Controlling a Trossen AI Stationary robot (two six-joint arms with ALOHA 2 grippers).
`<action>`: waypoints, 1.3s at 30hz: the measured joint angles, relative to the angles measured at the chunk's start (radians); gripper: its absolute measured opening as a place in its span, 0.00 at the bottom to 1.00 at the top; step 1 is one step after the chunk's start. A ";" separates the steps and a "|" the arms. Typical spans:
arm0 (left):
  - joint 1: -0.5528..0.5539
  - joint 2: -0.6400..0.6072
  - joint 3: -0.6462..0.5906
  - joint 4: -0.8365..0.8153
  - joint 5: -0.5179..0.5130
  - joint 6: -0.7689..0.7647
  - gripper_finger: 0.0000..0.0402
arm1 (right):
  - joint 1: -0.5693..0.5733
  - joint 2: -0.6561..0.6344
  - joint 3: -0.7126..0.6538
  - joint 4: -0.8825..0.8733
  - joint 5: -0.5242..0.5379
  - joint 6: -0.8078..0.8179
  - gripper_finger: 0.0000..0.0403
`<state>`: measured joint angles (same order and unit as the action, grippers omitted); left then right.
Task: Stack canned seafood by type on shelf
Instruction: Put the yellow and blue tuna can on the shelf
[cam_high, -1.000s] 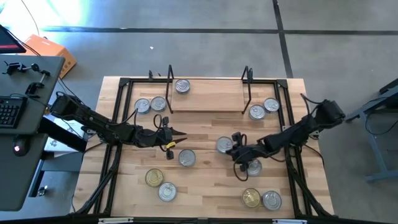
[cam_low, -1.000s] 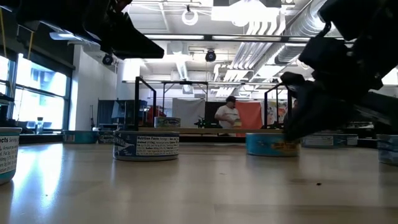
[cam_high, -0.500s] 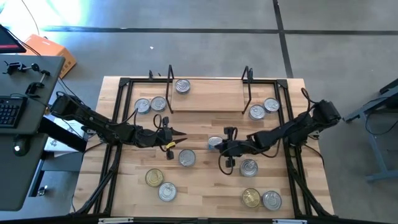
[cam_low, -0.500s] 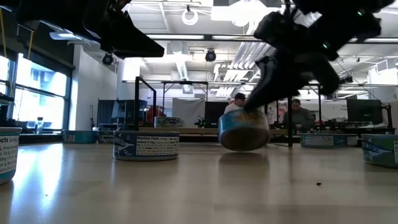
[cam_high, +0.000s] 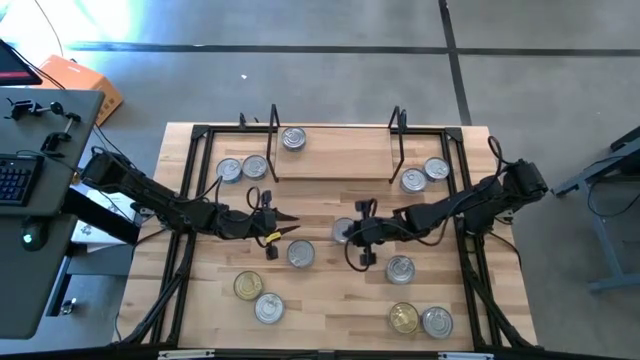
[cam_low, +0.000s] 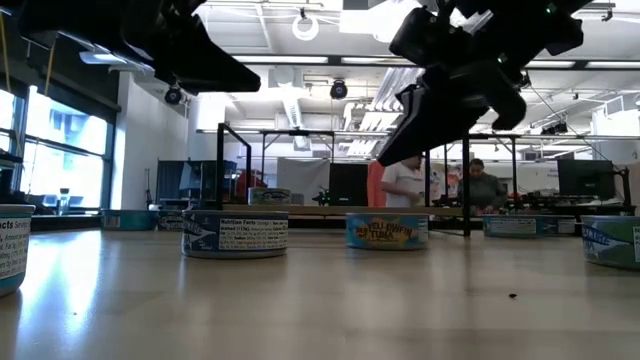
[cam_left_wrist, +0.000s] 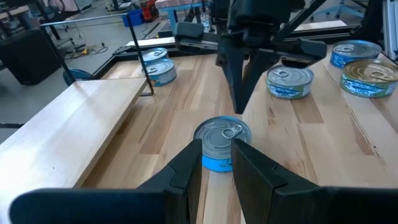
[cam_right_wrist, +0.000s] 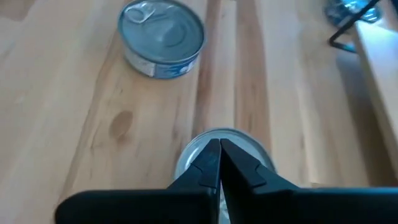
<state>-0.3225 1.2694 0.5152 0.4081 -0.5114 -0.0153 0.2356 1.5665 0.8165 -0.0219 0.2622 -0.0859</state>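
A blue-labelled tuna can (cam_high: 344, 230) (cam_low: 387, 231) with a silver lid stands flat on its base in the table's middle. My right gripper (cam_high: 352, 232) (cam_right_wrist: 219, 144) hangs shut just above it, pointing down, with a clear gap in the low view (cam_low: 385, 158). My left gripper (cam_high: 292, 221) (cam_left_wrist: 217, 149) waits to the can's left, narrowly open and empty, pointing at the can (cam_left_wrist: 222, 143). The shelf (cam_high: 335, 158) stands at the far edge and bears one silver can (cam_high: 293, 138) on its left end.
Two cans (cam_high: 241, 168) stand left of the shelf and two (cam_high: 425, 174) right of it. Loose cans lie nearer: silver ones (cam_high: 301, 254) (cam_high: 400, 268) (cam_high: 268, 308) (cam_high: 437, 321), gold-lidded ones (cam_high: 247, 286) (cam_high: 404, 317). Bare wood lies between the shelf and the grippers.
My right gripper, shut throughout, has moved toward the table's left edge and risen. The tuna can has shifted leftward with it. Half a second ago the can was tipped up under the fingers. Now it stands flat, with the gripper clear above it.
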 joint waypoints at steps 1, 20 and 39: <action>0.000 0.000 0.000 0.000 0.006 0.000 0.19 | 0.000 0.000 0.000 -0.002 -0.018 0.000 0.00; 0.200 0.392 0.317 -0.098 0.470 0.361 0.32 | 0.130 -0.003 -0.106 -0.046 0.084 0.388 0.23; 0.260 0.718 0.619 -0.392 0.610 0.727 0.21 | 0.337 -0.005 -0.288 0.398 0.447 0.508 0.18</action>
<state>-0.0628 1.9871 1.1339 0.0162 0.0990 0.7112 0.5724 1.5616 0.5289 0.3761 0.7094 0.4224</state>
